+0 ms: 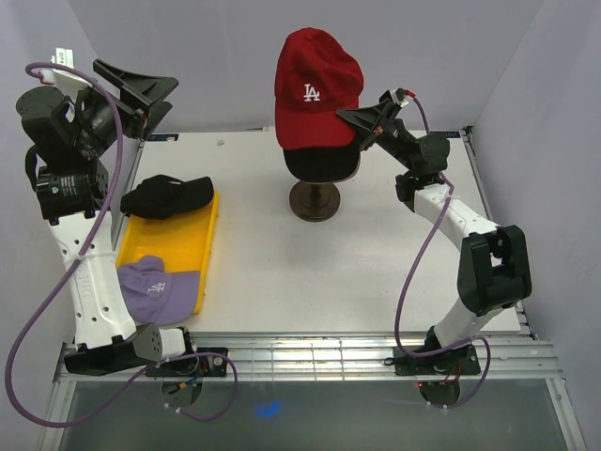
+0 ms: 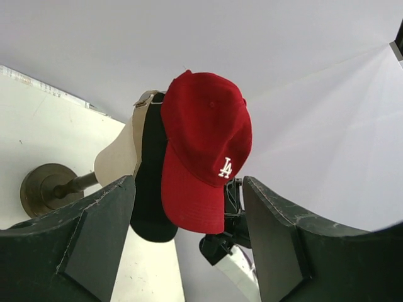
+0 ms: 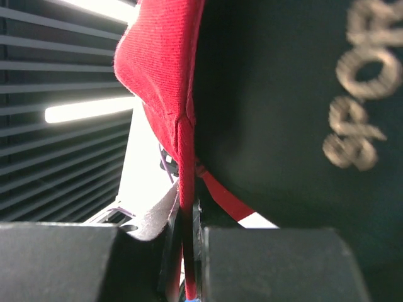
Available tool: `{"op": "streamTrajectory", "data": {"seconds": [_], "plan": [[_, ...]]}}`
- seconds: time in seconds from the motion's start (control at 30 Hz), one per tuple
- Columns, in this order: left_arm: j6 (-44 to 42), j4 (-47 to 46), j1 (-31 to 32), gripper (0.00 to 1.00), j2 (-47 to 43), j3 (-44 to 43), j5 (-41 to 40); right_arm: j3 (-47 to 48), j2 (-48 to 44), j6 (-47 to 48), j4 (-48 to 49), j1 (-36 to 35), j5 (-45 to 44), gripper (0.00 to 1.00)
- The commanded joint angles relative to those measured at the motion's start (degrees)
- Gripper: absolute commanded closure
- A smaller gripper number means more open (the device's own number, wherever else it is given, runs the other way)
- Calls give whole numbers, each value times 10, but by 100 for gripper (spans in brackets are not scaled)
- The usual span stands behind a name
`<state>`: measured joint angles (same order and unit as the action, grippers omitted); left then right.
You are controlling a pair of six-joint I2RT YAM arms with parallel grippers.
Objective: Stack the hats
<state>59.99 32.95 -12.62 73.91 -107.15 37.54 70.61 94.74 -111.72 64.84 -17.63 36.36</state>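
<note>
Risk first: my right gripper (image 1: 349, 118) is clamped on a thin edge of the red LA cap (image 1: 317, 89), which sits over the black SPORT cap (image 3: 296, 94) on the mannequin head (image 2: 118, 158). Any sideways tug could drag both caps round or rock the stand (image 1: 315, 199). The red cap looks skewed from the left wrist view, so releasing now may let it slide off. My left gripper (image 1: 141, 94) is raised, spread wide and empty, too far away to steady anything. The other black cap (image 1: 167, 195) and lavender cap (image 1: 155, 287) wait on the yellow tray (image 1: 188, 246).
</note>
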Motion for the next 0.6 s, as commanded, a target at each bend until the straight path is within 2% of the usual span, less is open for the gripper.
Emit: {"op": "streamTrajectory", "data": {"seconds": [0.0, 0.3, 0.57], "plan": [[-7, -3, 6, 21, -7, 10, 6, -33, -33, -23, 73, 2, -5, 92], [-17, -14, 51, 27, 14, 46, 14, -87, -49, -38, 97, 8, -16, 92], [-18, -82, 171, 29, 26, 135, -11, -119, -63, -42, 97, 18, -9, 92]]}}
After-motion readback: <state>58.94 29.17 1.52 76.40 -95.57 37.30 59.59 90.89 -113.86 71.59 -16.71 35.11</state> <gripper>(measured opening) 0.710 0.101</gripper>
